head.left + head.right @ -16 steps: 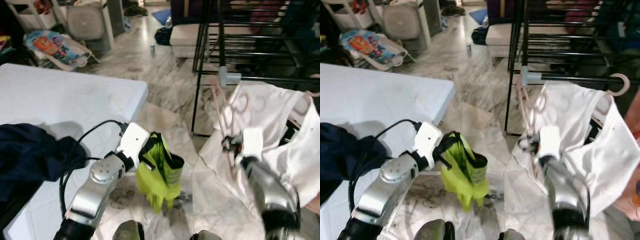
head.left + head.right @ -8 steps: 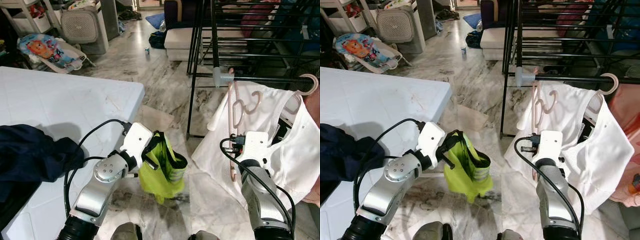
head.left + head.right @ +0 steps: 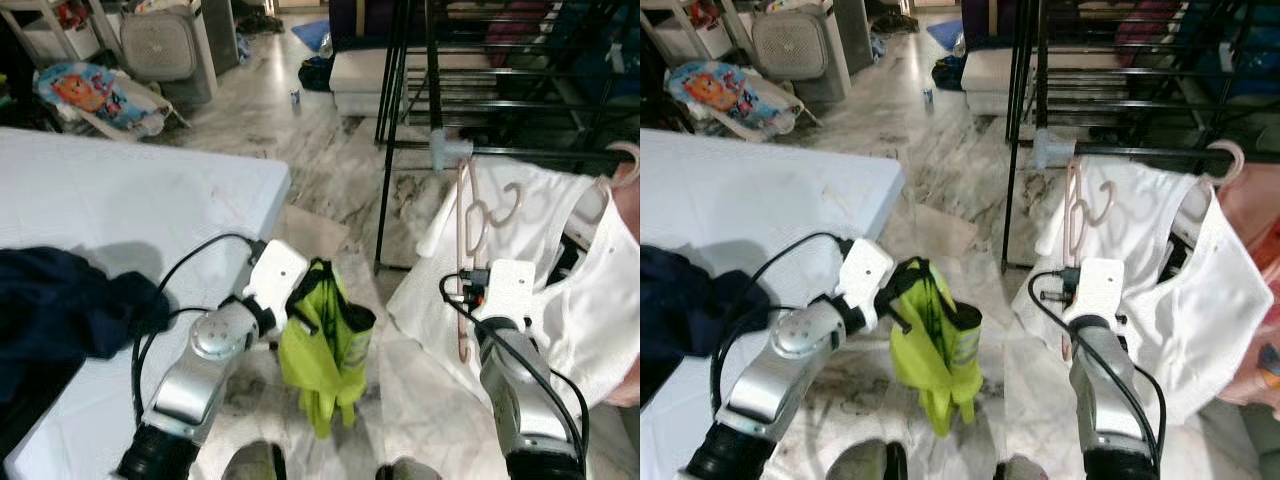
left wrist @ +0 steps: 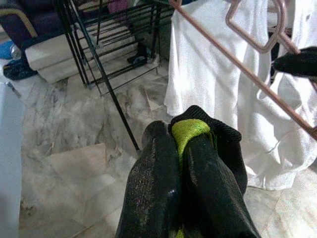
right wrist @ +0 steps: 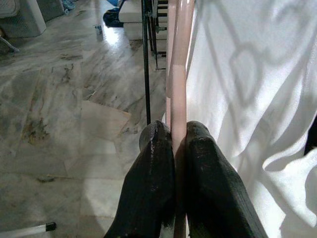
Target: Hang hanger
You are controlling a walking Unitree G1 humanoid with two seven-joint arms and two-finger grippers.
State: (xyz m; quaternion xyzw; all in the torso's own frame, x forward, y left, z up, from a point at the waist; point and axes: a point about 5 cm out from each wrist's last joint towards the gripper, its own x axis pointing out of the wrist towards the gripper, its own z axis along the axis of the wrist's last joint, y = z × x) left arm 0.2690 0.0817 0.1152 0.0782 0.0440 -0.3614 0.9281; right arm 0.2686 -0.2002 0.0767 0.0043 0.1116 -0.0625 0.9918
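Nearest us, our left gripper has its black fingers pressed together on the collar of a yellow-green garment, which hangs limp above the marble floor just right of the white table. A dark blue cloth lies heaped on the table's near left part.

To the right, our right gripper pinches a bar of the pink hanger between its two fingers. The hanger stands upright beside a white shirt, its top reaching up to the black rail of the drying rack, close to the rail's grey end cap. We cannot tell whether its hook sits on the rail. The white shirt hangs from the same rail on another pale hanger at the far right.

Farther off, the rack's black bars rise over a low white cushion, and at far left stand a grey box and a colourful baby seat.
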